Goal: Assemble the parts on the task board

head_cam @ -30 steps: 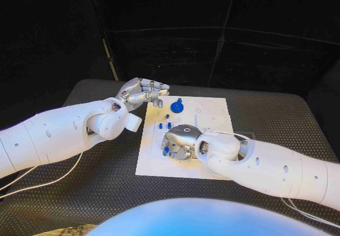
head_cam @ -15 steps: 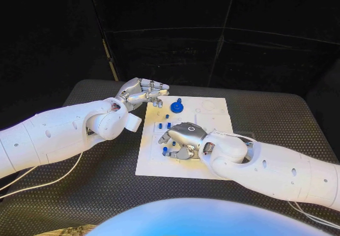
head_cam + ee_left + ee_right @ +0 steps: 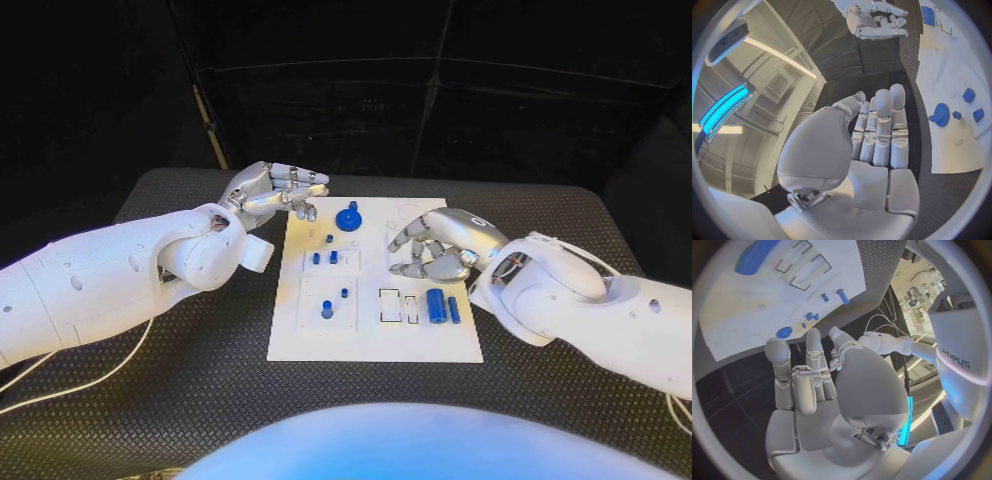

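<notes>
Parts: small blue pieces on the task board (image 3: pixel 433 350), a white flat plate at mid-counter. A toothed gear with a knob (image 3: pixel 349 219) stands near the far edge; short pegs (image 3: pixel 325 257) sit just nearer; a thick cylinder (image 3: pixel 436 305) and a slim bar (image 3: pixel 453 309) lie side by side in the near right part, beside outlined slots (image 3: pixel 389 305).
Handling, judged: hard moulded plastic, light and stiff, smooth enough to slip or roll; the cylinder is best pinched across its middle, the gear by its raised knob, the pegs by the fingertips alone.
Board: thin, rigid, matt white, with shallow printed or recessed outlines; likely to slide if pushed sideways.
Right hand (image 3: pixel 440 243): silver, hovering over the board's far right part, fingers (image 3: pixel 811 360) loosely curled and apart, holding nothing.
Left hand (image 3: pixel 274 190): raised just off the board's far left corner, fingers (image 3: pixel 882 127) side by side and curled, nothing in them.
Counter (image 3: pixel 188 400): black, with a woven, grippy texture.
</notes>
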`<state>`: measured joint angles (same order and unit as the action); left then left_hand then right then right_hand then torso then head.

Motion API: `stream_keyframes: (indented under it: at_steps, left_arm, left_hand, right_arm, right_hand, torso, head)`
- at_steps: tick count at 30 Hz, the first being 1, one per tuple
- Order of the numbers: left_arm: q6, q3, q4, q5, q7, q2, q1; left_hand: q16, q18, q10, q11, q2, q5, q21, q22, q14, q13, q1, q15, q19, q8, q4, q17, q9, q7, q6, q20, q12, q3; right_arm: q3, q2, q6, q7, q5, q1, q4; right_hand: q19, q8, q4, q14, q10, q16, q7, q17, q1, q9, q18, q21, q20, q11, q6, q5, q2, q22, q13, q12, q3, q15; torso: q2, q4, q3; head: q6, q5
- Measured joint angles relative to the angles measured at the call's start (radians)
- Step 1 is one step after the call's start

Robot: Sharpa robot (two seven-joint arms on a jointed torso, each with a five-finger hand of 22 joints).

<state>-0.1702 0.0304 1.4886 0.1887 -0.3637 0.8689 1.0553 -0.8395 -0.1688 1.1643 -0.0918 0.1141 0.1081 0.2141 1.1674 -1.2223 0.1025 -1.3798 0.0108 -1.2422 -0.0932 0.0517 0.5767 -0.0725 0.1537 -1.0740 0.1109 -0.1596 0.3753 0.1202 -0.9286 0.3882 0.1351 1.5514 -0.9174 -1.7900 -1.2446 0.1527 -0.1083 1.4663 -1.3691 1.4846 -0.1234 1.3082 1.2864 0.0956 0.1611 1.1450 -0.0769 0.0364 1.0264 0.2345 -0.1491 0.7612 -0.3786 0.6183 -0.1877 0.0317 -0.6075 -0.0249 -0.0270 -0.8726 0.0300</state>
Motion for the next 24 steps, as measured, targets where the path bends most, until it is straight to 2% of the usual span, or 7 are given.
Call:
stream_keyframes:
  at_steps: [2,5,11,15,16,17,24]
  left_arm:
    - [0.0,0.0,0.0,0.0,0.0,0.0,0.0]
    - [0.0,0.0,0.0,0.0,0.0,0.0,0.0]
    - [0.0,0.0,0.0,0.0,0.0,-0.001,0.0]
    - [0.0,0.0,0.0,-0.002,0.0,0.0,0.0]
    - [0.0,0.0,0.0,-0.003,0.0,0.0,0.0]
    - [0.0,0.0,0.0,-0.004,0.0,0.0,0.0]
    - [0.0,0.0,0.0,-0.008,0.0,0.0,0.0]
  left_hand:
    - [0.0,0.0,-0.003,-0.003,0.0,0.0,0.0,-0.001,0.0,0.001,0.0,0.0,0.0,0.0,-0.001,0.0,0.0,0.0,0.0,0.0,0.0,-0.001]
    - [0.0,0.0,-0.003,-0.003,0.0,0.0,0.0,-0.001,0.0,0.001,0.0,0.0,0.0,0.0,-0.001,0.0,0.0,0.0,0.0,0.0,0.0,-0.001]
    - [0.0,0.0,-0.003,-0.003,0.0,0.0,0.0,-0.001,0.0,0.001,0.0,0.0,0.0,0.0,-0.001,0.0,0.0,0.0,0.0,0.0,0.0,-0.001]
    - [0.0,0.0,-0.003,-0.003,0.0,0.0,0.0,-0.001,0.0,0.001,0.0,0.0,0.0,0.0,-0.001,0.0,0.0,0.0,0.0,0.0,0.0,-0.001]
    - [0.0,0.0,-0.003,-0.003,0.0,0.0,0.0,-0.001,0.0,0.001,0.0,0.0,0.0,0.0,-0.001,0.0,0.0,0.0,0.0,0.0,0.0,-0.001]
    - [0.0,0.0,-0.003,-0.003,0.0,0.0,0.0,-0.001,0.0,0.001,0.0,0.0,0.0,0.0,-0.001,0.0,0.0,0.0,0.0,0.0,0.0,-0.001]
    - [0.0,0.0,-0.003,-0.003,0.0,0.0,0.0,-0.001,0.0,0.001,0.0,0.0,0.0,0.0,-0.001,0.0,0.0,0.0,0.0,0.0,0.0,-0.001]
  right_arm:
    - [0.004,-0.03,0.006,0.037,-0.034,0.0,-0.008]
    - [0.008,-0.063,0.005,0.112,-0.064,0.001,-0.023]
    - [0.01,-0.094,-0.017,0.264,-0.078,0.011,-0.036]
    - [0.009,-0.105,-0.036,0.343,-0.07,0.049,-0.053]
    - [0.008,-0.106,-0.042,0.36,-0.067,0.058,-0.057]
    - [0.007,-0.106,-0.047,0.375,-0.062,0.065,-0.06]
    - [0.008,-0.098,-0.081,0.457,-0.021,0.086,-0.064]
  right_hand:
    - [-0.018,0.027,-0.021,0.0,-0.07,0.023,0.01,0.0,-0.013,0.007,-0.014,0.025,0.018,-0.014,0.004,0.02,-0.003,0.038,-0.463,0.393,0.048,0.02]
    - [-0.032,0.074,-0.078,-0.001,-0.08,0.043,0.019,0.0,-0.047,0.023,-0.014,0.044,0.021,-0.015,-0.005,0.034,0.014,0.07,-0.793,0.689,0.13,0.022]
    - [-0.037,0.126,-0.177,-0.001,-0.072,0.051,0.017,0.0,-0.089,0.04,-0.014,0.052,0.016,-0.012,-0.032,0.043,0.018,0.092,-0.897,0.764,0.246,0.022]
    - [-0.037,0.149,-0.184,-0.001,-0.071,0.051,0.02,0.0,-0.086,0.048,-0.015,0.059,0.016,-0.013,-0.035,0.042,0.021,0.102,-0.917,0.774,0.289,0.022]
    - [-0.037,0.155,-0.184,-0.001,-0.07,0.055,0.021,0.0,-0.086,0.05,-0.03,0.059,0.016,-0.013,-0.036,0.042,0.021,0.104,-0.92,0.775,0.297,0.022]
    - [-0.037,0.158,-0.185,-0.001,-0.071,0.055,0.021,0.0,-0.086,0.051,-0.03,0.059,0.016,-0.013,-0.036,0.042,0.021,0.105,-0.921,0.775,0.301,0.022]
    - [-0.04,0.193,-0.186,-0.001,-0.071,0.055,0.021,0.0,-0.094,0.065,-0.029,0.063,0.02,-0.013,-0.036,0.042,0.029,0.112,-0.929,0.775,0.326,0.022]
  torso:
    - [0.001,0.0022,-0.0005]
    - [0.003,0.0052,-0.0012]
    - [0.006,0.0074,-0.0012]
    - [0.007,0.0081,-0.0017]
    - [0.007,0.0081,-0.0018]
    - [0.007,0.0081,-0.0018]
    - [0.008,0.0076,-0.0022]
  head:
    - [0.0,-0.008]
    - [0.0,-0.019]
    - [0.0,-0.036]
    - [0.0,-0.041]
    - [0.0,-0.043]
    - [0.0,-0.044]
    - [0.0,-0.046]
